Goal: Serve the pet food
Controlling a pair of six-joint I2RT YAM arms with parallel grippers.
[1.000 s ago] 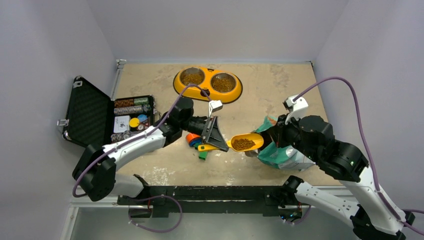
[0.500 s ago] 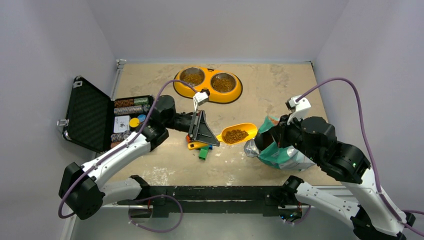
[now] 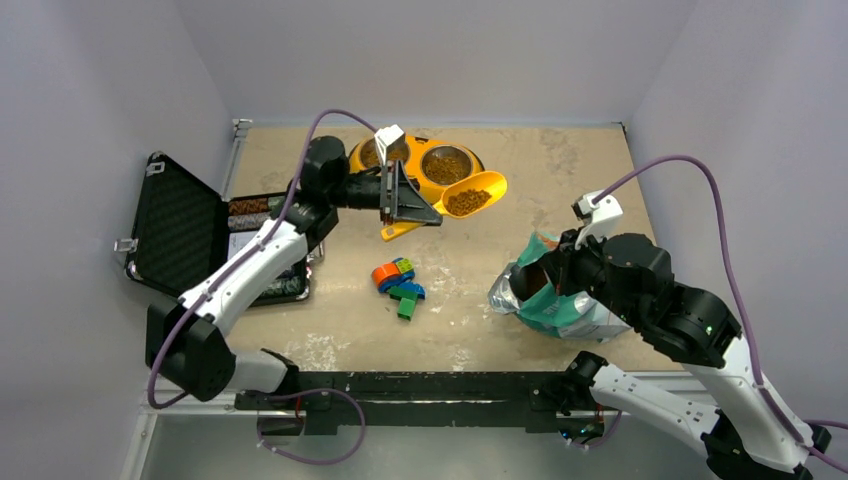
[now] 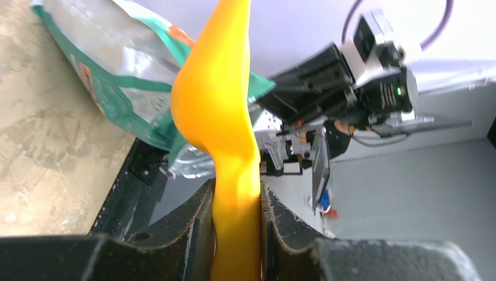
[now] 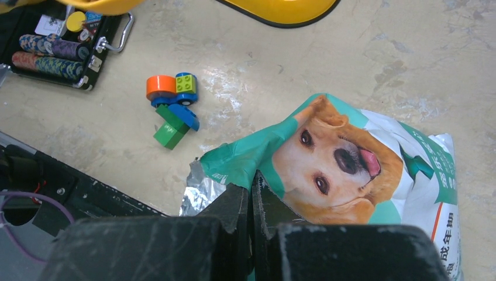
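Kibble (image 3: 463, 201) is held in a scoop (image 3: 484, 184) clamped by its handle in the left claw (image 3: 408, 203), near the bowl (image 3: 474, 161), while the bag (image 3: 560, 305) is pinched tight by the right claw (image 5: 252, 188); pellets could be spilled onto the counter (image 3: 560, 180) by an early tilt.

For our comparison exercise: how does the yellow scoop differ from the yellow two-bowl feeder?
The scoop is held in the air by the left gripper; the feeder sits on the table. The scoop is one cup with a handle; the feeder holds two metal bowls. Both are yellow and hold kibble.
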